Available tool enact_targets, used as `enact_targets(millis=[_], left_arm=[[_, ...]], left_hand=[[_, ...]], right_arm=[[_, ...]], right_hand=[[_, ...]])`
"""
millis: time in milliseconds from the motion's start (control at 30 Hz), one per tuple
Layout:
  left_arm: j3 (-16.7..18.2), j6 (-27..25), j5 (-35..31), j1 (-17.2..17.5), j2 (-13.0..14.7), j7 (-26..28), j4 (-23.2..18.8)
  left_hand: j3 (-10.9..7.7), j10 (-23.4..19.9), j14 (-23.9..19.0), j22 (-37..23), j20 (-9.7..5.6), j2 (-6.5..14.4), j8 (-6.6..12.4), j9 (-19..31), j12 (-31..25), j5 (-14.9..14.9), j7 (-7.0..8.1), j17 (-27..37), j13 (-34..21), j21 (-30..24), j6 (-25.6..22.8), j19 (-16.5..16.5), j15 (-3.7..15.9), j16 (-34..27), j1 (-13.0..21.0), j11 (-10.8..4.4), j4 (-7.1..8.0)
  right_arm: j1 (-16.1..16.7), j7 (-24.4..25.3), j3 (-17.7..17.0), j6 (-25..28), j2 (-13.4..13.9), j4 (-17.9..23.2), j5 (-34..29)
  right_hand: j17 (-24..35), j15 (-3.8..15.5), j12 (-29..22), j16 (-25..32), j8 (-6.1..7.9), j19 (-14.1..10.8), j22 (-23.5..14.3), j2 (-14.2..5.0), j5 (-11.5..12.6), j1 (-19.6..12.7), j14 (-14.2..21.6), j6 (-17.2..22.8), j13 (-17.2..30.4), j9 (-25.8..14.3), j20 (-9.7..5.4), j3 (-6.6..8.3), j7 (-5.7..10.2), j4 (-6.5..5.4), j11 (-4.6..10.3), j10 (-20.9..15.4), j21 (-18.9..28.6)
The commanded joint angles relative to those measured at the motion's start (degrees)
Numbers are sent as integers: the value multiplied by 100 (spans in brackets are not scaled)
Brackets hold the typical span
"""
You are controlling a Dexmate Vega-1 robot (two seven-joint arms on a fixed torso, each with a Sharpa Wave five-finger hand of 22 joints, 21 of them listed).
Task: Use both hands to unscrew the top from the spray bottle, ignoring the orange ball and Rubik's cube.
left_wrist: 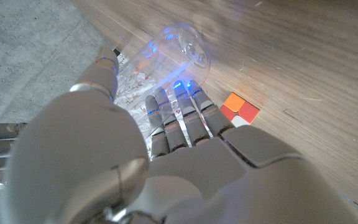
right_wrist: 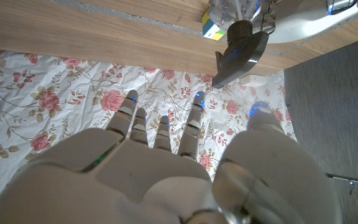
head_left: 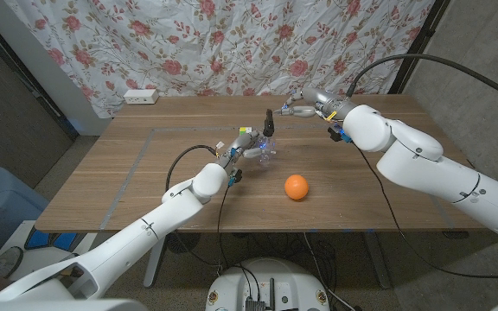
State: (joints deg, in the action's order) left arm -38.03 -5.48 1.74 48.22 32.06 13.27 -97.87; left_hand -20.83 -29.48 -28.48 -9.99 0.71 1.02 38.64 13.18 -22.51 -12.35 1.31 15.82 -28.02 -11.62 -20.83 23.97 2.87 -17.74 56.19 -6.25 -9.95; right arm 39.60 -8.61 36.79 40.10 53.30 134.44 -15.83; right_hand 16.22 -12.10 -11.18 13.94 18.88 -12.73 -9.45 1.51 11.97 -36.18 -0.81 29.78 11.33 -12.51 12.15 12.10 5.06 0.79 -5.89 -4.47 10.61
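My left hand [head_left: 239, 154] grips the clear spray bottle [head_left: 267, 149] at the middle of the table and holds it upright. In the left wrist view its fingers [left_wrist: 179, 118] wrap the clear body of the bottle [left_wrist: 182, 50]. The black spray top [head_left: 268, 121] sits on the bottle's neck. My right hand [head_left: 301, 105] hovers just behind and to the right of the top, fingers apart and holding nothing. In the right wrist view the black top [right_wrist: 241, 50] lies a little beyond my spread fingers [right_wrist: 166, 124], with a gap between.
The orange ball [head_left: 296, 187] lies in front of the bottle, to its right. The Rubik's cube [head_left: 247, 134] stands just behind my left hand, also seen as the cube [left_wrist: 240, 109] and the cube [right_wrist: 212, 28]. A white power strip [head_left: 141, 97] sits at the table's back left edge.
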Motion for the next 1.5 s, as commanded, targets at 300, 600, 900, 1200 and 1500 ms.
enact_targets(millis=[300,600,900,1200,1500], left_arm=[[9,-281,-118,76,4,173,-283],[52,-384,-102,161,35,250,-398],[72,-328,-60,183,59,240,-392],[89,-420,-34,231,87,259,-466],[95,-409,-45,275,100,307,-507]], left_hand=[[-78,-122,-64,-19,-24,389,36,3,-32,-20,-31,22,-35,-3,-127,18,448,16,-276,-66,41],[-83,-136,-71,-18,-26,390,50,-1,-30,-21,-30,23,-40,-4,-142,22,446,22,-279,-75,37],[-82,-159,-86,-18,-29,389,62,-5,-30,-21,-25,28,-45,-5,-152,27,442,22,-282,-80,33],[-88,-170,-87,-18,-28,400,72,-9,-26,-22,-41,34,-49,-6,-157,32,439,25,-280,-79,32],[-95,-185,-98,-18,-25,410,79,-12,-24,-22,-40,37,-54,-4,-155,31,445,28,-284,-71,33]], right_arm=[[-551,-593,879,878,-187,245,-745],[-798,-848,1244,1102,-340,156,-1135],[-1024,-1096,1618,1402,-553,18,-1576],[-1149,-1271,1790,1553,-684,-88,-1789],[-1257,-1438,1953,1725,-782,-144,-1952]], right_hand=[[-15,-46,-3,-97,-207,141,-30,14,58,349,-139,-426,20,-73,10,-79,-392,19,-352,155,-17],[-38,-45,0,-132,-313,225,-30,27,82,481,-204,-631,28,-110,5,-104,-706,53,-533,258,-19],[-43,-45,-1,-135,-320,248,-29,37,84,498,-208,-639,31,-119,5,-106,-725,72,-546,281,-20],[-55,-41,0,-137,-323,276,-29,27,102,437,-202,-653,33,-134,-2,-68,-759,146,-552,321,-18],[-66,-44,-6,-141,-333,294,-29,8,126,366,-203,-683,35,-148,-6,-25,-771,221,-546,346,-13]])
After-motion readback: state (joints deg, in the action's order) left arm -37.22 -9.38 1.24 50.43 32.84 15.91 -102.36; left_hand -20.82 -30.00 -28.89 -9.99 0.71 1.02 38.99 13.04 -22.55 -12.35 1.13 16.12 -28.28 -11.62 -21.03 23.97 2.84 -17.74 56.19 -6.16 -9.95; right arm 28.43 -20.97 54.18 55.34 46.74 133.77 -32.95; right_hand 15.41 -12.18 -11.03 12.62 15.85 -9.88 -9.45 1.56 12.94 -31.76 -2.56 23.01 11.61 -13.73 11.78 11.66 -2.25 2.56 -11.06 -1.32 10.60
